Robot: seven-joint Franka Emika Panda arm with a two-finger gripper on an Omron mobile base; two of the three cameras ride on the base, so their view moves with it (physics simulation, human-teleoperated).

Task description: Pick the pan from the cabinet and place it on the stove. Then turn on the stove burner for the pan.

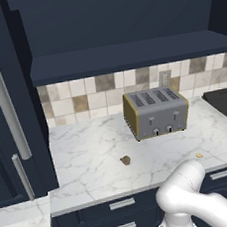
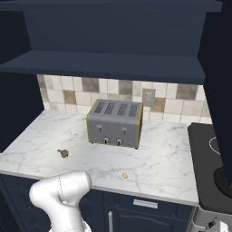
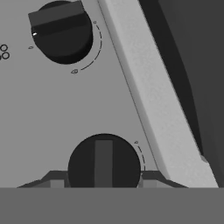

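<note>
A silver four-slot toaster (image 1: 156,111) with a yellow side stands on the white marble worktop (image 1: 90,158), close to the tiled back wall (image 1: 88,96). In front of it lie a small brown crumb (image 1: 125,160) and, further right near the front edge, a tiny pale one (image 1: 199,155). The black stove (image 1: 226,102) borders the worktop at the right. Above hangs the open navy cabinet (image 1: 128,54). Navy drawers (image 1: 122,216) sit below. The white arm (image 1: 195,198) rises at lower right.

2 knobs (image 3: 103,162), 1 toaster (image 1: 156,112), 2 crumbs (image 1: 125,160).
</note>
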